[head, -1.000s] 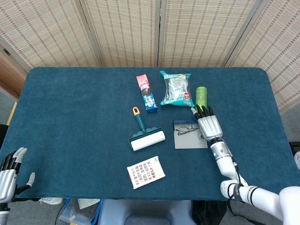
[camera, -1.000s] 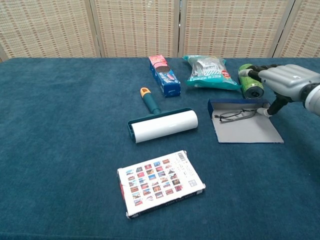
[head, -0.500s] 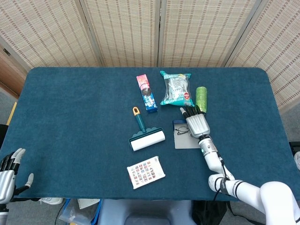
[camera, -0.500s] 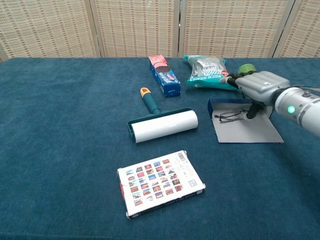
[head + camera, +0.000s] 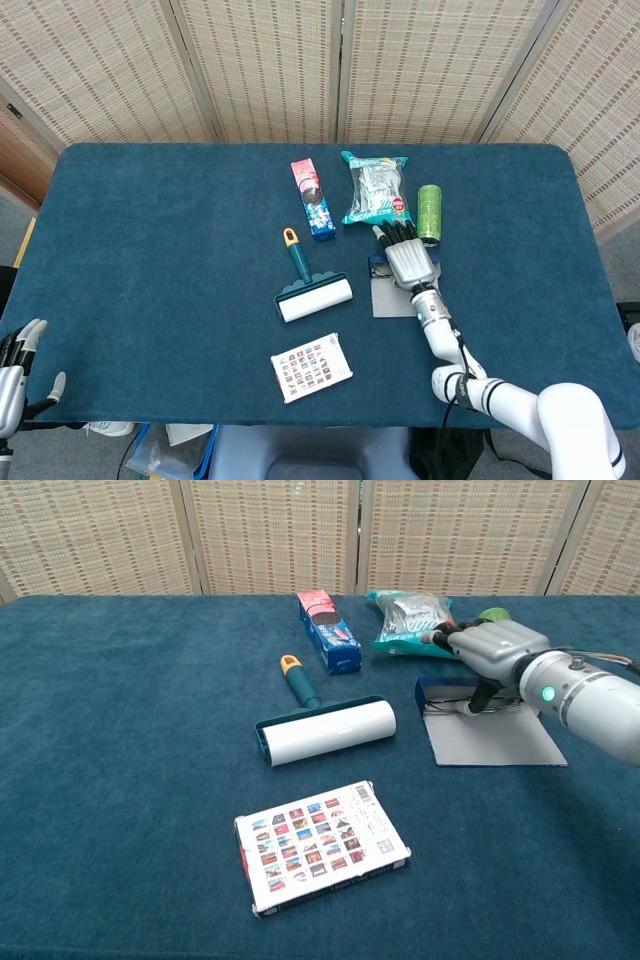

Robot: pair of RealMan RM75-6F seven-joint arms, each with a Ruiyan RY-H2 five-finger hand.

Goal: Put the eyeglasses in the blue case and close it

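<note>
Bright, even overhead light (shadows faint and short); both views sharp, without glare or blur.

The head view is looking steeply down from high above the near edge, taking in the whole blue table and the woven screen behind. The chest view is sitting lower and closer, facing across the table toward the screen. Both are showing the lint roller and picture card box.
</note>
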